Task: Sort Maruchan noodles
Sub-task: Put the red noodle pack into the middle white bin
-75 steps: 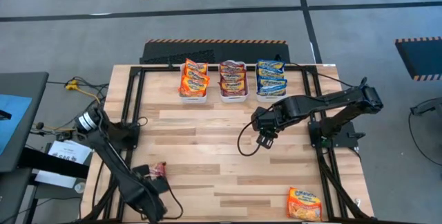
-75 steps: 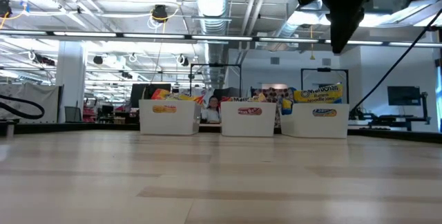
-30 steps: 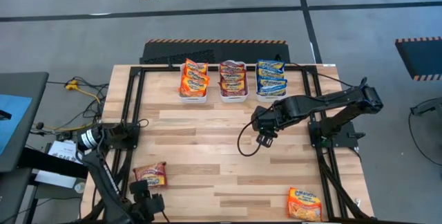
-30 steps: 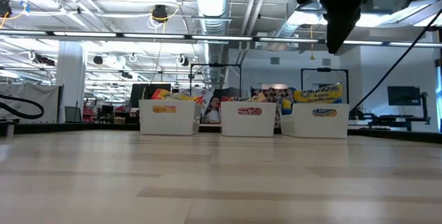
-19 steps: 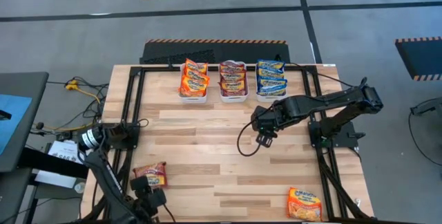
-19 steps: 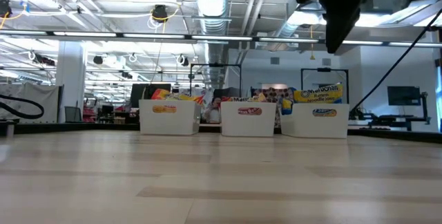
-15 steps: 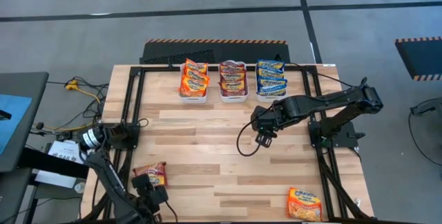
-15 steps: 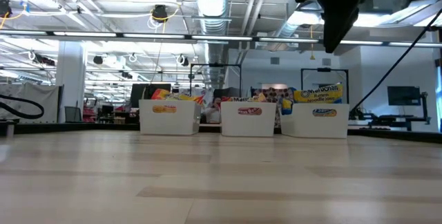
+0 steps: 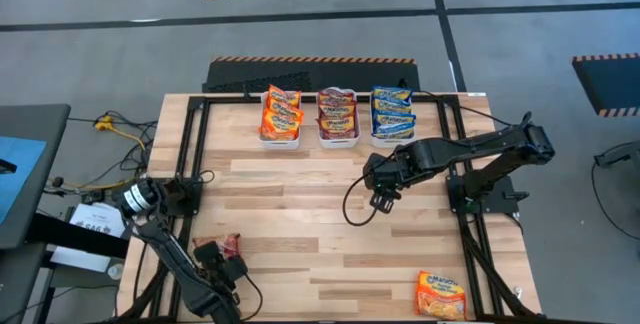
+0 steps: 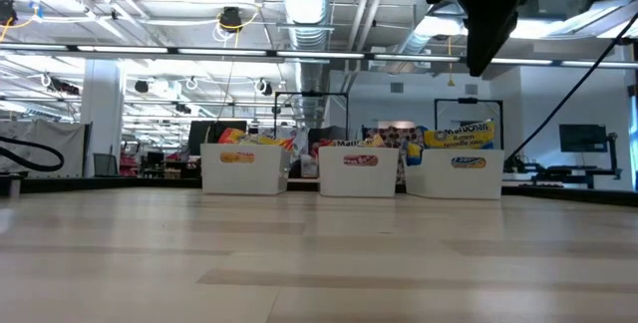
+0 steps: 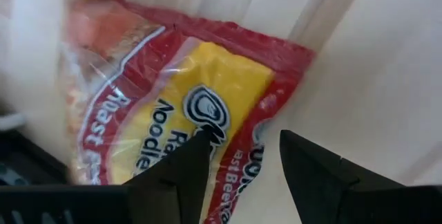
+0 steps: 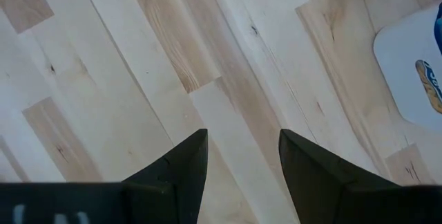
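A dark red Maruchan noodles packet (image 9: pixel 231 242) with a yellow middle (image 11: pixel 207 92) lies flat on the wooden table near its left front corner. My left gripper (image 9: pixel 218 261) (image 11: pixel 242 149) points down close over it and is open. One finger is over the packet's edge and the other over bare wood. An orange packet (image 9: pixel 440 294) lies flat at the front right. My right gripper (image 9: pixel 380 202) (image 12: pixel 242 156) hangs open over bare wood in the table's middle, right of centre, with nothing between its fingers. It is the dark shape at the top of the low view (image 10: pixel 478 24).
Three white bins stand in a row at the far edge, holding orange (image 9: pixel 280 114), dark red (image 9: pixel 338 114) and blue (image 9: pixel 393 112) packets. A black frame (image 9: pixel 195 144) runs along the table's sides. Bare wood lies between the bins and the loose packets.
My left gripper has moved from the table's near edge toward the far edge and down, and now stands over the dark red packet, hiding most of it in the high view. The packet lies where it did. My right arm has kept still.
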`<state>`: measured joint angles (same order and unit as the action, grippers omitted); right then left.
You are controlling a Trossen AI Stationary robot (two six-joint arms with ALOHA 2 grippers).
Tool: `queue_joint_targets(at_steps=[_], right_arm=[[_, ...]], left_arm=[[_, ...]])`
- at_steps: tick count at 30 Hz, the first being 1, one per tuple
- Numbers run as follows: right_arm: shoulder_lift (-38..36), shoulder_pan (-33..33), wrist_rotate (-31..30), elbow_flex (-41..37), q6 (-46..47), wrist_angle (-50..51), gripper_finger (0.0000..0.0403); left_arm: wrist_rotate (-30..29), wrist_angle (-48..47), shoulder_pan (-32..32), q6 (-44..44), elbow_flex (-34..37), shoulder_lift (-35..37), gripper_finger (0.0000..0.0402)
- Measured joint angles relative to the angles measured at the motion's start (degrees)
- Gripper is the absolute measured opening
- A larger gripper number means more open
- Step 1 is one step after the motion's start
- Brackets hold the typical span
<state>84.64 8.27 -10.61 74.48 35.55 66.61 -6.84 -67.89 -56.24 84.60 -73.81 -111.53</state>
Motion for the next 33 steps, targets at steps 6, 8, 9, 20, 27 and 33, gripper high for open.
queue_joint_targets(at_steps=[6,8,9,20,27,33], right_arm=[[0.00,0.01,0.00,0.00,0.00,-0.08,0.0205],[0.00,0.02,0.00,0.00,0.00,-0.37,0.0205],[0.00,0.02,0.02,0.00,0.00,-0.53,0.0205],[0.00,0.00,0.18,0.00,0.85,-1.78,0.0205],[0.00,-0.49,0.24,0.00,0.90,-2.57,0.0205],[0.00,-1.03,0.24,0.00,1.17,-5.65,0.0205]], left_arm=[[2.80,0.98,1.32,3.11,3.75,0.00,0.0163],[3.14,1.59,1.65,3.15,4.49,0.13,0.0152],[3.28,1.92,1.81,3.13,4.86,0.23,0.0143],[3.46,4.66,3.29,-7.66,5.35,0.14,0.0004],[2.14,-3.41,3.70,-26.16,2.79,-0.15,0.0000],[-2.24,-6.70,3.65,-39.20,3.12,-0.20,0.0000]])
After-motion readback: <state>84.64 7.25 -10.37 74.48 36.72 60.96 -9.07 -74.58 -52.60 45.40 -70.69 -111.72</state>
